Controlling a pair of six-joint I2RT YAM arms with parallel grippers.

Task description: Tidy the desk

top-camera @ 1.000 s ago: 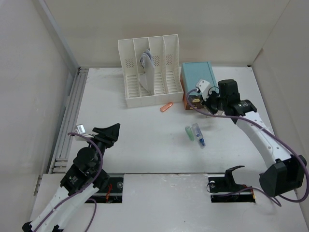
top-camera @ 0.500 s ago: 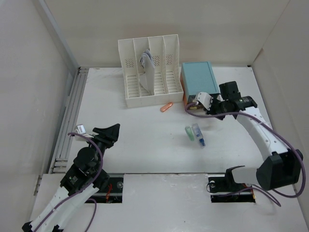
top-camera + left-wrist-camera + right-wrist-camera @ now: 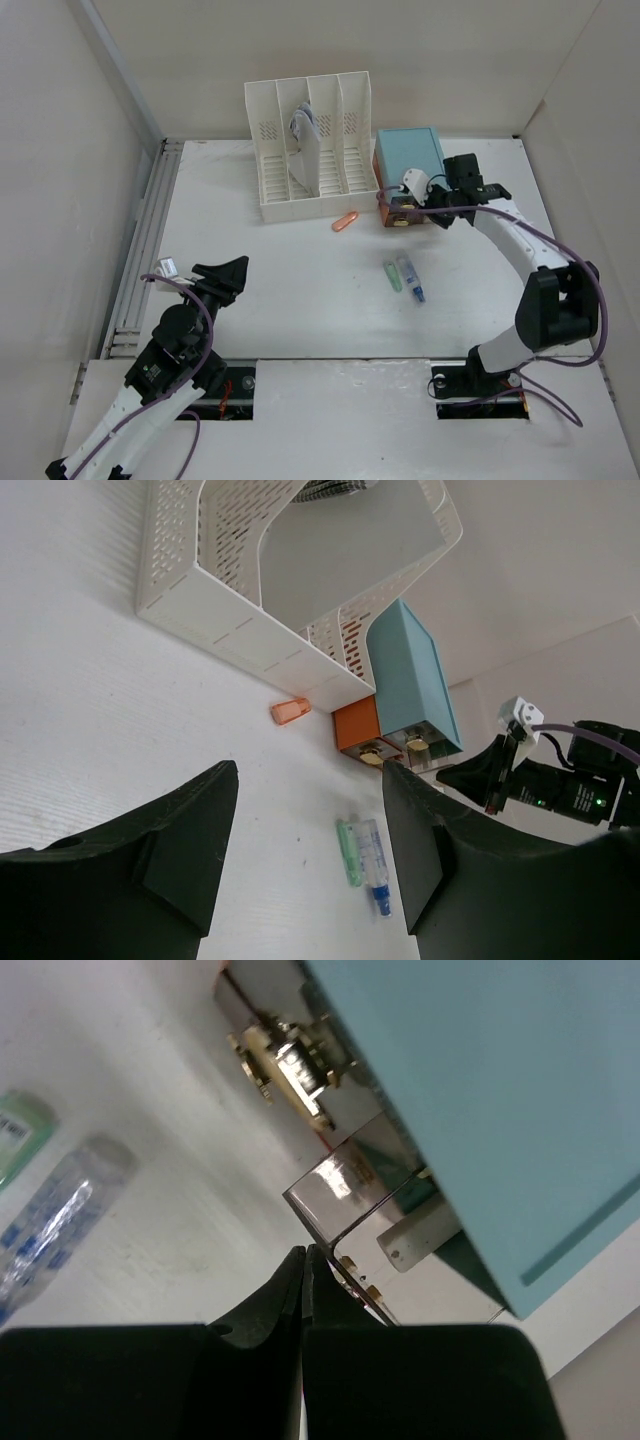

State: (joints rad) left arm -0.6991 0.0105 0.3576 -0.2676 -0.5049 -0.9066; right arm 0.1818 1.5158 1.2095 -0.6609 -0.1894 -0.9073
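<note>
Desk (image 3: 280,300) | flat, white | rails (image 3: 143,245) run near-far along left edge

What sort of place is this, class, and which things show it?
Probably a lab mock-up of an office: a white desk walled by plain panels, with a slotted file rack and a teal drawer box.

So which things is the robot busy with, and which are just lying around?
Part of the job: the desk, the teal box with the shut right pincer at its front, and probably the loose orange piece, green tube and clear tube.
Just there: the white file rack, and the left pincer, open and holding nothing.
</note>
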